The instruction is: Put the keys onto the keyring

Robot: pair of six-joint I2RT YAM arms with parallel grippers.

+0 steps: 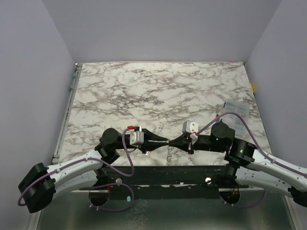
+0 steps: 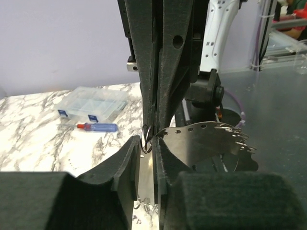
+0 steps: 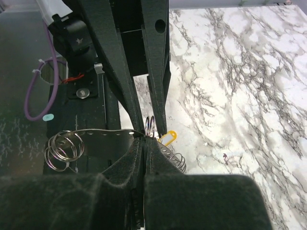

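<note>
My two grippers meet tip to tip over the table's near edge. My right gripper (image 1: 171,141) (image 3: 144,143) is shut on the keyring (image 3: 150,126), a thin silvery loop sticking out past its tips. The keyring also shows in the left wrist view (image 2: 146,139). My left gripper (image 1: 164,141) (image 2: 147,146) has its jaws a narrow gap apart, one tip on each side of the keyring. I cannot make out any key. Small metal pieces (image 1: 169,155) hang in the air under the tips.
A grey metal disc with holes (image 2: 201,141) (image 3: 96,139) carries spare wire rings (image 3: 62,151) just below the grippers. A yellow tag (image 3: 168,138) and a coil of rings (image 3: 176,160) lie beside it. A clear box (image 2: 91,103) and a blue-and-red stick (image 2: 96,127) sit at the table's right.
</note>
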